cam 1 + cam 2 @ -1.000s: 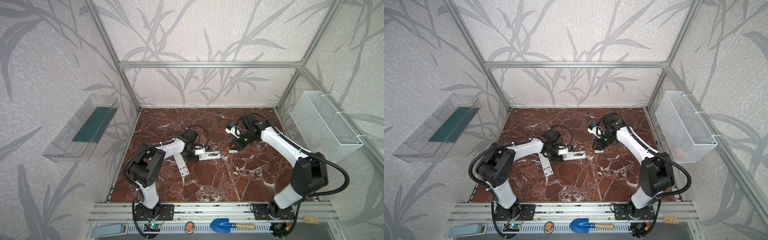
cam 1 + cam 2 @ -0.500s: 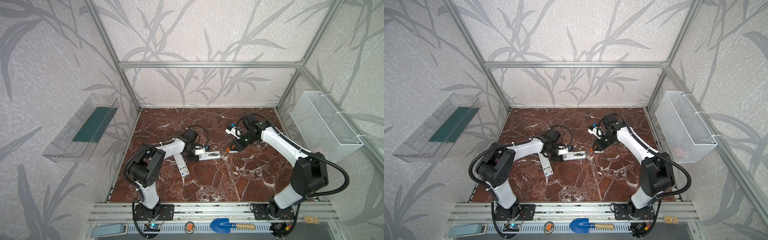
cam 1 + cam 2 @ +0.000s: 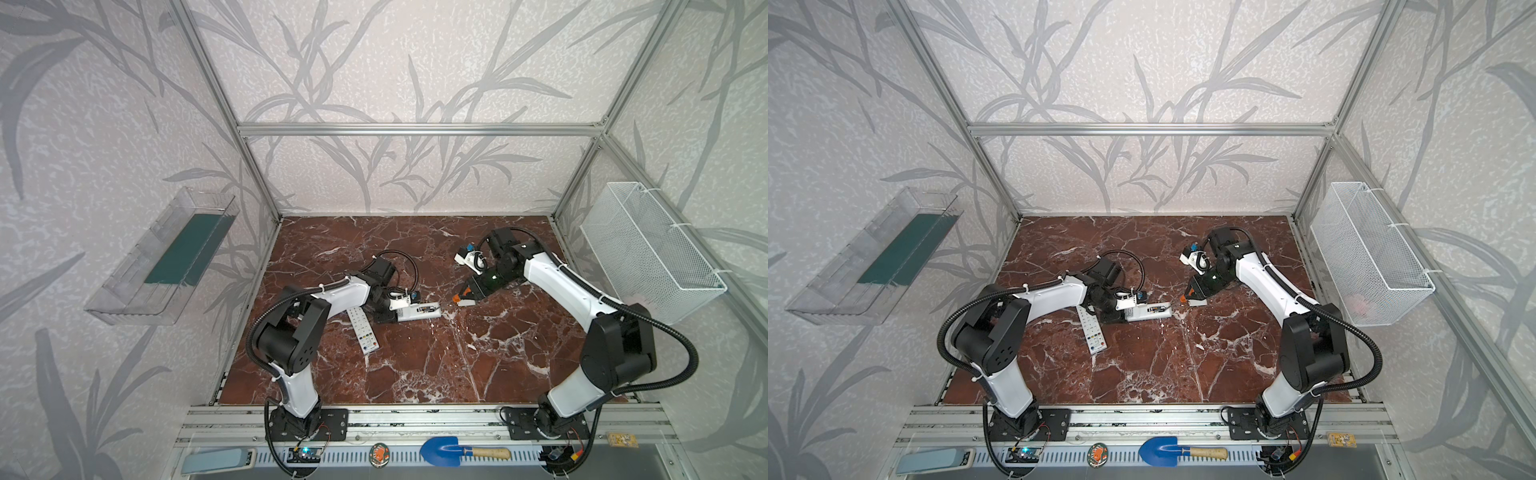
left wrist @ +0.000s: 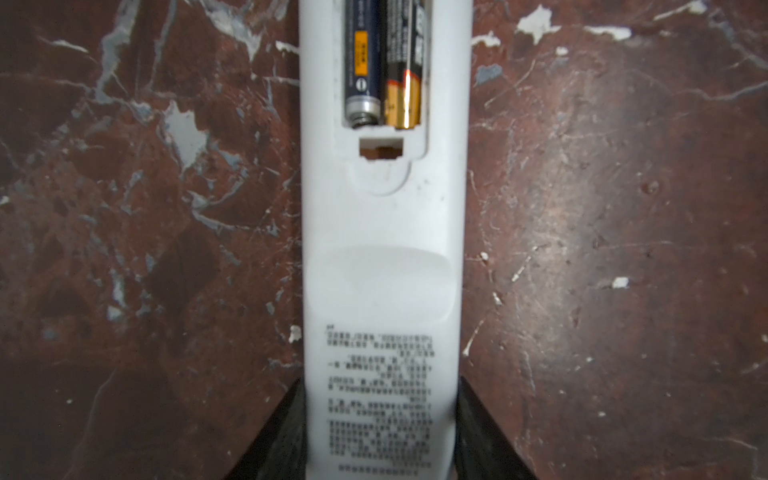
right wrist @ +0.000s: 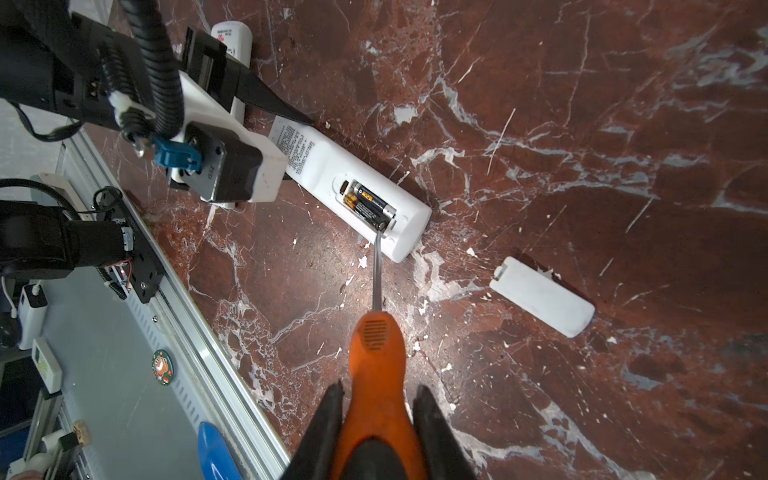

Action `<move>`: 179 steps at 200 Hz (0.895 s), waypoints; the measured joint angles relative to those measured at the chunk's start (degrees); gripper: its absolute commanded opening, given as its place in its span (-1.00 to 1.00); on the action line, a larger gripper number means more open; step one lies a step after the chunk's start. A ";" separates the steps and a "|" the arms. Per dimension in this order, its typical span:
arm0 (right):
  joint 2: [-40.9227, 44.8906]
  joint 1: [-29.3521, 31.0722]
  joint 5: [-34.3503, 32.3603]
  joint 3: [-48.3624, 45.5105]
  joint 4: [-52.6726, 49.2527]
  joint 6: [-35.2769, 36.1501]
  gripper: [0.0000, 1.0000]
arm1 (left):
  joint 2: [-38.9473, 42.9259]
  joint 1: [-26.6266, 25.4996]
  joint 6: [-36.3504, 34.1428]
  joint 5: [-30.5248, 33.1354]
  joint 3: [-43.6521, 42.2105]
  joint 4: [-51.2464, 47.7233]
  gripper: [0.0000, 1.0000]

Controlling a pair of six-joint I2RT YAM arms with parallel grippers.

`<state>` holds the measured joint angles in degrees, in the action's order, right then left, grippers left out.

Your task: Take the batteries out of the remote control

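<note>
A white remote control (image 3: 417, 311) (image 3: 1148, 311) lies face down on the marble table, its battery bay uncovered. Two batteries (image 4: 382, 62) (image 5: 370, 203) lie side by side in the bay, one dark blue, one black and copper. My left gripper (image 4: 380, 395) is shut on the remote's printed end. My right gripper (image 5: 378, 390) (image 3: 467, 293) is shut on an orange-handled screwdriver (image 5: 376, 353). Its metal tip touches the end of a battery at the bay's far edge. The white battery cover (image 5: 542, 296) (image 3: 465, 303) lies loose on the table beside the right gripper.
A second remote (image 3: 363, 330) (image 3: 1092, 330) with coloured buttons lies face up beside the left arm. A white wire basket (image 3: 648, 253) hangs on the right wall and a clear tray (image 3: 166, 257) on the left wall. A blue trowel (image 3: 444, 451) rests on the front rail.
</note>
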<state>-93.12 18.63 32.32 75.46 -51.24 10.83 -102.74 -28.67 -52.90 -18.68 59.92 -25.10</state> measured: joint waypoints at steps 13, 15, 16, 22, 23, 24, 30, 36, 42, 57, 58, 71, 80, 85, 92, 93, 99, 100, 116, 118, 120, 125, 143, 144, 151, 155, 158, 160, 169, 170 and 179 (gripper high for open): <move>0.17 0.00 0.13 0.00 -0.02 -0.46 -1.00 | 0.00 0.00 0.02 0.00 0.00 -0.15 -1.00; 0.22 0.00 0.17 0.00 -0.02 -0.59 -1.00 | 0.00 0.02 0.02 0.00 0.00 -0.15 -1.00; 0.24 -0.02 0.20 0.00 -0.02 -0.61 -1.00 | 0.00 0.02 0.02 0.00 0.00 -0.15 -1.00; 0.33 0.00 0.24 0.00 -0.02 -0.68 -1.00 | 0.00 0.02 0.02 0.00 0.02 -0.22 -1.00; 0.35 0.00 0.24 0.00 -0.02 -0.74 -1.00 | 0.00 0.02 0.02 0.00 0.04 -0.22 -1.00; 0.37 0.00 0.24 0.00 -0.02 -0.76 -1.00 | 0.00 0.02 0.04 0.00 0.04 -0.22 -1.00; 0.44 0.00 0.28 0.00 -0.02 -0.81 -1.00 | 0.00 0.02 0.02 0.00 0.04 -0.26 -1.00; 0.48 0.00 0.31 0.00 -0.02 -0.81 -1.00 | 0.00 0.02 0.04 0.00 0.04 -0.31 -1.00; 0.50 0.00 0.33 0.00 -0.02 -0.87 -1.00 | 0.00 0.02 0.07 0.00 0.04 -0.35 -1.00; 0.50 -0.02 0.37 0.00 0.00 -1.11 -1.00 | 0.00 0.02 0.15 -0.04 0.07 -0.44 -1.00; 0.50 -0.02 0.37 0.00 0.00 -1.14 -1.00 | 0.00 0.02 0.15 -0.04 0.09 -0.48 -1.00; 0.50 -0.02 0.72 0.02 -0.02 -1.33 -1.00 | 0.00 0.02 0.35 -0.07 0.39 -1.42 -1.00; 0.50 0.00 1.05 0.04 -0.02 -1.44 -1.00 | 0.00 0.04 0.57 -0.17 0.70 -2.45 -1.00; 0.50 0.00 1.22 0.09 -0.09 -1.44 -1.00 | 0.00 0.07 0.68 -0.26 0.94 -3.15 -1.00; 0.48 0.00 1.53 0.28 -0.11 -1.46 -1.00 | 0.00 0.13 0.98 -0.52 1.25 -4.22 -1.00; 0.48 0.00 1.57 0.31 -0.09 -1.49 -1.00 | 0.00 0.13 1.05 -0.59 1.31 -4.44 -1.00; 0.48 0.00 1.92 0.57 -0.04 -1.49 -1.00 | 0.00 0.13 1.22 -0.81 1.66 -5.55 -1.00; 0.48 0.00 1.99 0.59 -0.02 -1.51 -1.00 | 0.00 0.13 1.25 -0.83 1.70 -5.66 -1.00; 0.48 0.28 4.39 1.53 0.39 -1.62 -1.00 | -0.46 -0.04 1.49 -2.67 3.08 -8.39 -1.00; 0.48 0.37 4.74 1.62 0.46 -1.64 -1.00 | -0.57 -0.11 1.51 -2.93 3.28 -8.70 -1.00; 0.48 0.46 5.07 1.68 0.52 -1.62 -1.00 | -0.59 -0.17 1.51 -3.15 3.48 -9.01 -1.00; 0.48 0.59 5.68 1.88 0.63 -1.64 -1.00 | -0.85 -0.31 1.51 -3.69 3.87 -9.68 -1.00; 0.48 1.16 7.26 2.12 0.85 -1.64 -1.00 | -1.51 -0.59 1.55 -5.25 5.01 -11.78 -1.00; 0.48 1.16 7.30 2.12 0.85 -1.64 -1.00 | -1.51 -0.59 1.55 -5.31 5.03 -11.82 -1.00; 0.48 1.27 7.67 2.12 0.85 -1.66 -1.00 | -1.55 -0.59 1.53 -5.68 5.16 -12.31 -1.00; 0.48 1.27 7.89 2.12 0.85 -1.66 -1.00 | -1.55 -0.59 1.53 -5.92 5.25 -12.74 -1.00; 0.48 1.27 8.00 2.12 0.87 -1.66 -1.00 | -1.57 -0.59 1.53 -6.10 5.31 -13.05 -1.00; 0.48 1.27 8.07 2.12 0.90 -1.66 -1.00 | -1.57 -0.59 1.53 -6.27 5.38 -13.27 -1.00; 0.48 1.25 8.31 2.12 0.90 -1.66 -1.00 | -1.62 -0.59 1.51 -6.88 5.68 -14.29 -1.00; 0.48 1.25 8.31 2.12 0.90 -1.66 -1.00 | -1.62 -0.59 1.51 -6.93 5.70 -14.34 -1.00; 0.48 1.25 8.33 2.12 0.90 -1.66 -1.00 | -1.79 -0.59 1.53 -7.54 6.21 -15.54 -1.00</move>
<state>-92.64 19.88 40.64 77.58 -50.35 9.17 -104.53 -29.26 -51.37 -26.22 66.13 -40.64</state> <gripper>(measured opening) 0.272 0.486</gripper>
